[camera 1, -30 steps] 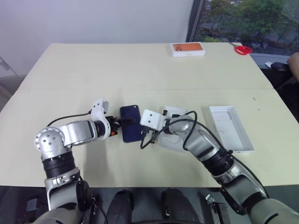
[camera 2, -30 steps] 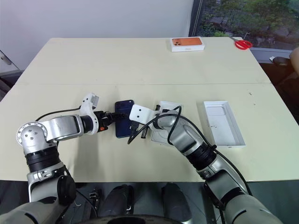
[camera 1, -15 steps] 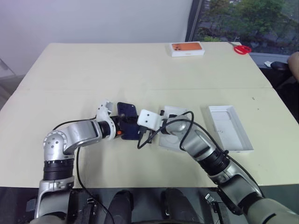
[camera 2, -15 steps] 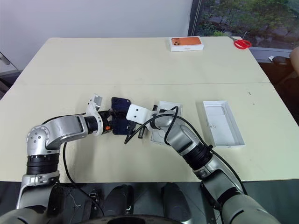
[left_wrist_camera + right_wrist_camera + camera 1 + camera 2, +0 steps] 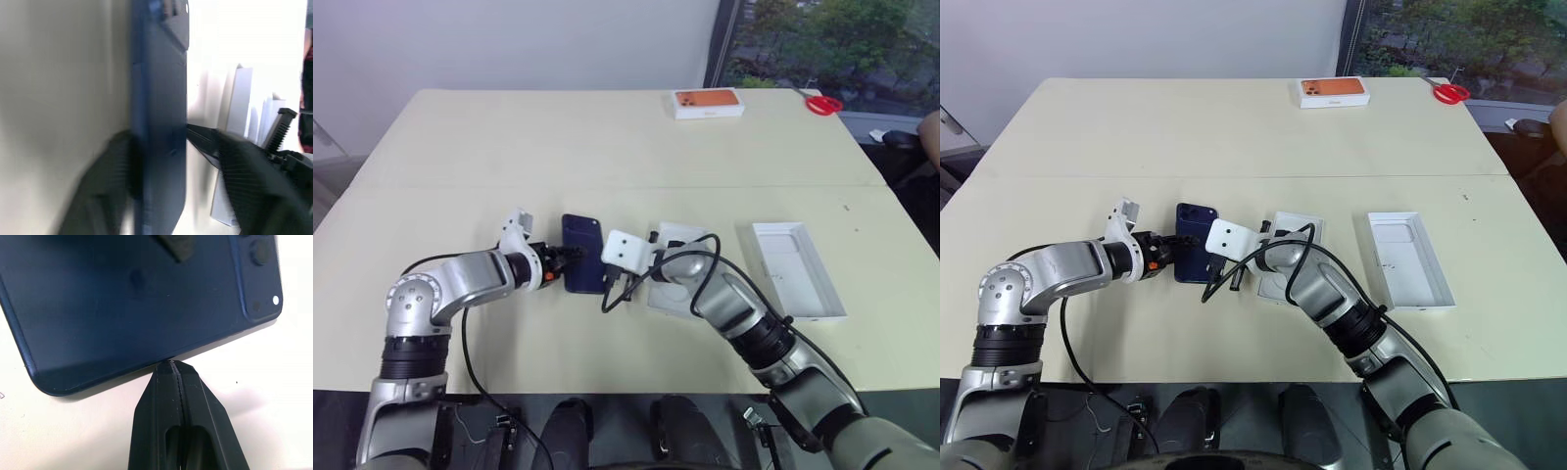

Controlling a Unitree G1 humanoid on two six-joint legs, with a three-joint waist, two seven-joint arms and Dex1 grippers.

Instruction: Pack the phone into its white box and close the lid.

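On the cream counter (image 5: 607, 147) our left claw (image 5: 570, 254) reaches in from the left, and in the left wrist view its two fingers (image 5: 230, 161) sit on either side of the phone (image 5: 583, 254), closing across its thin edge. The dark navy phone lies back up near the counter's middle, its camera cluster at the far corner, one long side toward the left claw.

Just right of the phone comes our right claw (image 5: 172, 368). Its fingers are pressed together with nothing between them, and their joined tip rests against the phone's long edge, opposite the left claw. The right wrist's white camera housing and a looping black cable crowd that side of the phone.

Beside them, partly hidden under the right forearm, is the white box (image 5: 674, 290), lying just right of the phone. Farther right, well apart, the lid (image 5: 797, 269) lies open side up, plain white inside.

At the far edge of the counter sits an orange-topped white box (image 5: 707, 103), and to its right a pair of red-handled scissors (image 5: 820, 103).
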